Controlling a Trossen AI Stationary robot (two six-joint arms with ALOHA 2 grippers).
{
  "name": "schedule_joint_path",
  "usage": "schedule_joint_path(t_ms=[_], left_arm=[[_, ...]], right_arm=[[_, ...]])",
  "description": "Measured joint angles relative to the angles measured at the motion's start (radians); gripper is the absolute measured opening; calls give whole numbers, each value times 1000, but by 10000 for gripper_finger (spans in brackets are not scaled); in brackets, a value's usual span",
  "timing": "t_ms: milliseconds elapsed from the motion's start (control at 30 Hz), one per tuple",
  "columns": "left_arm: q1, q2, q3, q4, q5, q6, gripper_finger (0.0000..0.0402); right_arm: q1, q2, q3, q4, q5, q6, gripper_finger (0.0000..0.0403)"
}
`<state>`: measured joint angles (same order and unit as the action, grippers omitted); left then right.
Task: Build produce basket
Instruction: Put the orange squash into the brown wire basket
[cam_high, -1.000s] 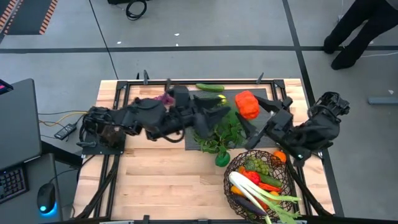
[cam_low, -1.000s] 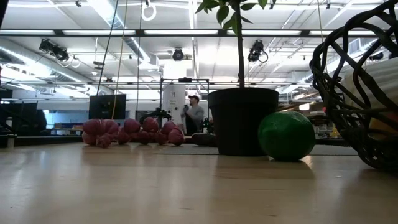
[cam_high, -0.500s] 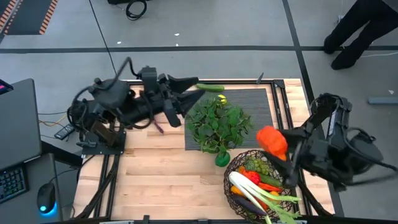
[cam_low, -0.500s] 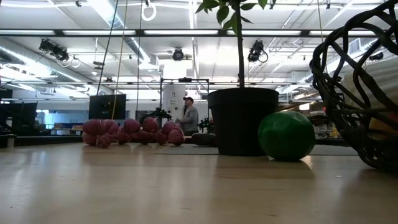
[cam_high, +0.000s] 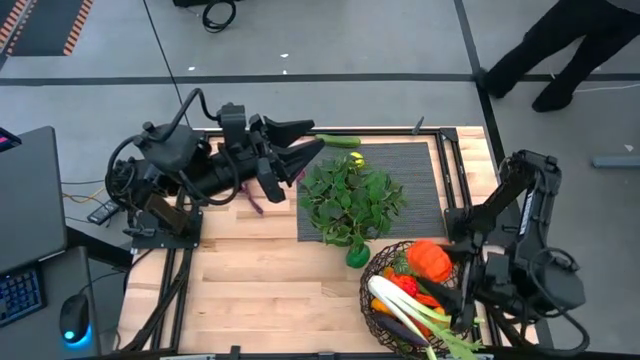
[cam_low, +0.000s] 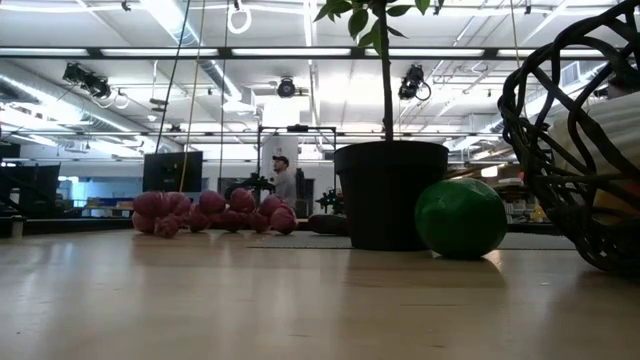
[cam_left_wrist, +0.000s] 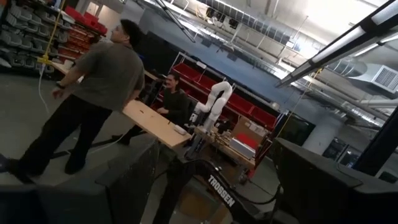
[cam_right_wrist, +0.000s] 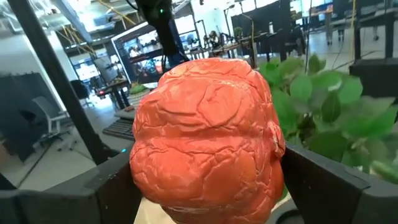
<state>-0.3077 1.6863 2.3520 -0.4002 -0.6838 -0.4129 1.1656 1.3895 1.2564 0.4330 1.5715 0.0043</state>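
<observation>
Right gripper (cam_high: 440, 262) is clamped on a wrinkled orange tomato (cam_high: 430, 258), jaws spread wide around it. In the high view the tomato is carried directly over the far rim of the wire basket (cam_high: 372, 300), but a long way down appears to remain before release. No clear long axis is presented by the tomato; it is lumpy and near-round, filling the right wrist view (cam_right_wrist: 205, 140) between the two fingers.

Basket is sited at the near right of the table, already holding green grapes (cam_high: 418, 266), a leek (cam_high: 420, 315) and red pieces.

Left gripper (cam_high: 300, 145) is held open and empty above the far left of the black ribbed mat (cam_high: 420, 180), well apart from the basket. A string of red onions lies on its side of the potted plant (cam_high: 348, 200); a lime (cam_high: 357, 256) lies beside the basket.

Readable text: "TROSSEN" on an arm link (cam_left_wrist: 221, 190) in the left wrist view. Nothing else can be read.
</observation>
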Motion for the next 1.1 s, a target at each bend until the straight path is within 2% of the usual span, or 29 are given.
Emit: schedule_joint_path(t_ms=[100,333,533,633,733,933,1100], left_arm=[[0,0,0,1,0,-1,318],[11,0,0,1,0,5,318],[15,-6,-1,-2,0,6,318],[15,-8,-1,0,0,14,318],[15,-12,-2,-3,0,15,318],[15,-29,-1,-9,0,51,318],[15,-45,-1,-38,0,58,318]], right_arm=[[-10,0,-9,11,-10,6,347],[-79,-12,67,14,-150,-256,347],[-165,-57,157,12,-301,-387,347],[-236,-73,206,-71,-408,-419,347],[-316,-76,267,-249,-538,-347,347],[-483,-50,425,-676,-873,-33,347],[-564,-33,512,-880,-1146,144,347]])
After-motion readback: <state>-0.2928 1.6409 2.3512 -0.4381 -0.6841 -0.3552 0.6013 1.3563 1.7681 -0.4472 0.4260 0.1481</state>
